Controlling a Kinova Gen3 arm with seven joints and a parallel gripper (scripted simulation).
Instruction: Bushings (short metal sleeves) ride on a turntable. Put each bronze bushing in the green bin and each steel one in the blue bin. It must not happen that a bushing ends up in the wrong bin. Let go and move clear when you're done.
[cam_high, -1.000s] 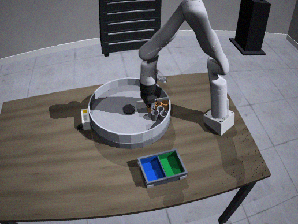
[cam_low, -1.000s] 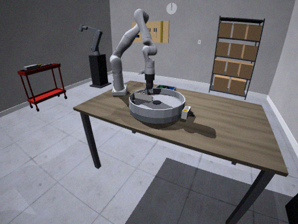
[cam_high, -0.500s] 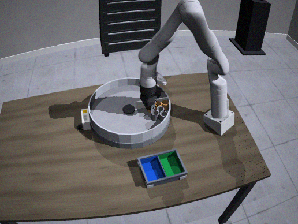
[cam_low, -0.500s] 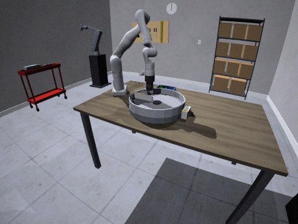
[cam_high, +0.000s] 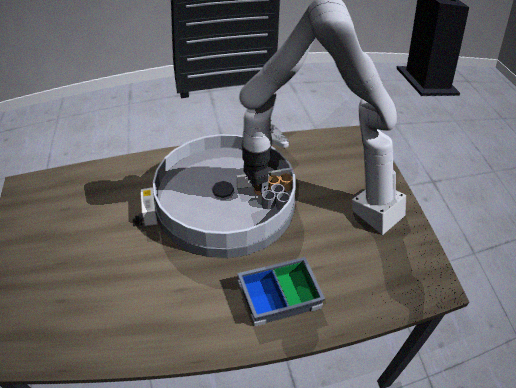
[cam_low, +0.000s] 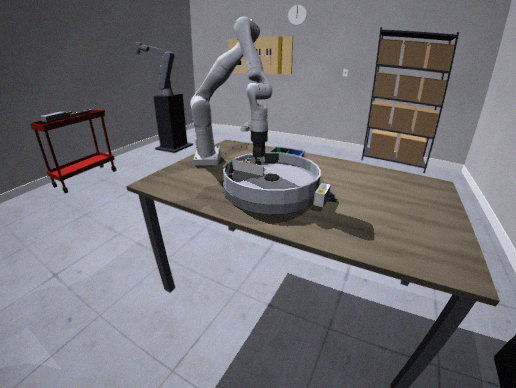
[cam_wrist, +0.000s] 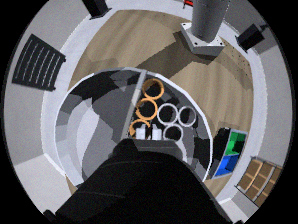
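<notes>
— Around the gripper, what crowds it?
— Turntable wall and a divider, steel bushings just beside.
— The target?
— Bronze bushing, an orange ring, standing upright.
— Where?
— Right at the fingertips; the fingers are clamping onto it. Bins sit well apart.
</notes>
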